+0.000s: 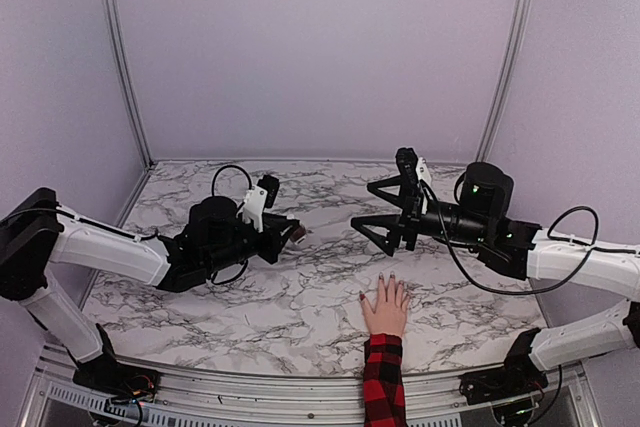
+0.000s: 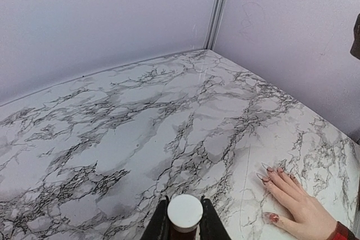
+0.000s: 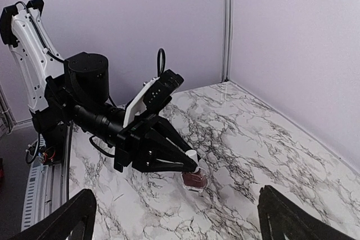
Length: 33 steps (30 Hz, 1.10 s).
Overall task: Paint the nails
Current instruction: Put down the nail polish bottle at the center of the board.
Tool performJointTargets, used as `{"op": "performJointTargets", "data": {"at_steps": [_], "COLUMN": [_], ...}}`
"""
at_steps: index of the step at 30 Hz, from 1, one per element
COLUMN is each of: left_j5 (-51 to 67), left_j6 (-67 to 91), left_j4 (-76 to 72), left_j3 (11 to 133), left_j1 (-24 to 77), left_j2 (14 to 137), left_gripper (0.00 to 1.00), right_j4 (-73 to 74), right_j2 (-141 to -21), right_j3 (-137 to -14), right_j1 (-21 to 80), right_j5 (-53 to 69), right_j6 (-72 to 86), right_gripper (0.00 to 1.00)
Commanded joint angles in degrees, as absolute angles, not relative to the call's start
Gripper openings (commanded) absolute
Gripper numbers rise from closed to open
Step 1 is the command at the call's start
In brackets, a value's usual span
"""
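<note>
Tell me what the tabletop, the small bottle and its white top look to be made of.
The tabletop looks like marble, white with grey veins and fairly matte; it may be printed laminate. The small bottle is probably glass, going by its translucent, glossy dark red. Its white top looks like smooth, evenly matte plastic.

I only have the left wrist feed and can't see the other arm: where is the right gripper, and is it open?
Observer: The right gripper is wide open, holding nothing, above the table beyond the hand.
Operator: What am I holding?
Observer: A small dark-red bottle; the left gripper is shut on its white cap.
Operator: How do the two grippers stand to each other?
Observer: They point at each other across a gap, the bottle on your side of it.
</note>
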<state>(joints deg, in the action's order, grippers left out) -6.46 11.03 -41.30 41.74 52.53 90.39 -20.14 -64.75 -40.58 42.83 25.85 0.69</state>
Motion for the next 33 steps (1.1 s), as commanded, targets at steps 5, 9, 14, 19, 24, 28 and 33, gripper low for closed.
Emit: {"op": "performJointTargets", "data": {"at_steps": [5,9,14,19,24,28,33], "left_j5": [-10.6,-11.7,-12.8,-14.2,-15.0,-16.2,-16.6], "left_j6": [13.1,12.8,13.0,12.6,12.6,12.1,11.5], "left_j4": [-53.5,-54.5,-55.3,-55.8,-56.3,-56.7,-56.9], "left_j3": [41.5,42.2,42.4,42.6,42.8,43.0,43.5], "left_j1": [52.4,52.5,52.7,53.0,53.2,53.4,53.6], "left_j2": [98.4,102.1,105.1,107.6,109.6,110.9,112.5], "left_gripper": [0.0,0.0,0.0,0.0,0.0,0.0,0.0], "right_j4": [-20.7,-20.4,-21.0,-21.2,-20.7,-20.8,-20.9], "right_j2": [-64.2,-64.4,-64.5,-64.7,-64.6,-64.7,-64.7], "right_j3": [-41.0,-41.0,-40.5,-40.7,-41.0,-41.0,-40.7], "right_j1": [42.5,42.5,42.5,42.5,42.5,42.5,42.5], "right_j5": [24.5,24.3,24.3,24.3,24.1,24.1,24.3], "right_j6": [0.8,0.5,0.8,0.8,0.8,0.9,1.0], "right_gripper": [0.99,0.99,0.99,0.99,0.98,0.99,0.98]}}
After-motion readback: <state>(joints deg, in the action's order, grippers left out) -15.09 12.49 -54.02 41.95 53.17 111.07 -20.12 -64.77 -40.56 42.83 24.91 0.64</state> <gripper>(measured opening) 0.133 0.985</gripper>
